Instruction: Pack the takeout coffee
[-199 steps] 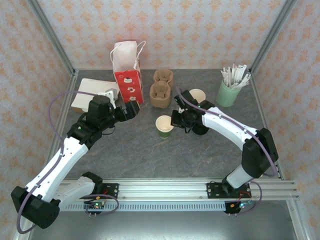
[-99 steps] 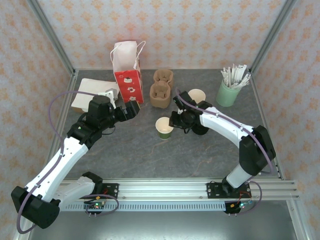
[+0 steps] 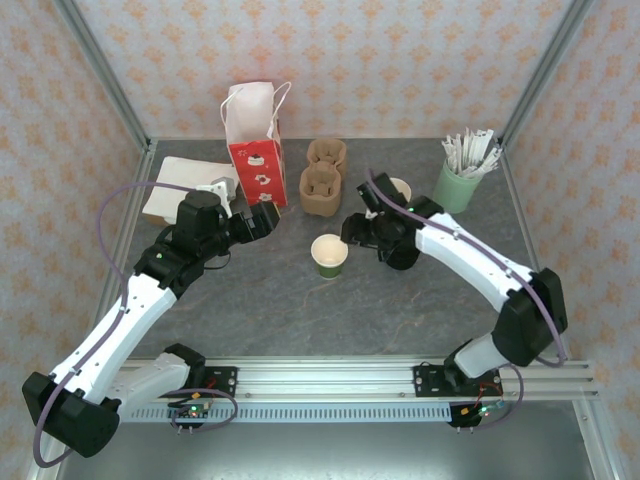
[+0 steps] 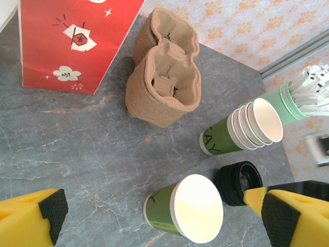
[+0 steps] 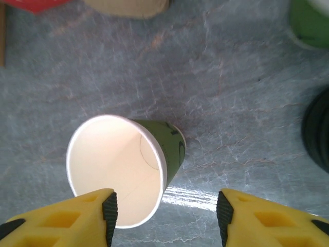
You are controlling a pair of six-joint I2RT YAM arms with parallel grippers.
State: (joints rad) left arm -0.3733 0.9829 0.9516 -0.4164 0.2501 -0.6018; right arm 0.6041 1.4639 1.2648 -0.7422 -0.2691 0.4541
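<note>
At left, left gripper [image 3: 263, 220] spread wide, gripping nothing. At centre, lone green takeout cup [image 3: 329, 254] upright and lidless on the table [image 3: 270, 300], just left of right gripper [image 5: 164, 206], fingers parted and empty. Farther right, nested cups [image 4: 247, 128] and black lids [image 4: 238, 182]. Likely light, thin-walled, easily crushed; best taken gently around the mid-wall, below the rim.

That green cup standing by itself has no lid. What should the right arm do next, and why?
Probably move the right gripper sideways to the stack of black lids and pick one up. Its jaws are open by the rim of the lone green cup, gripping nothing; the cup stands upright, uncovered, and the lids sit right beside it.
</note>
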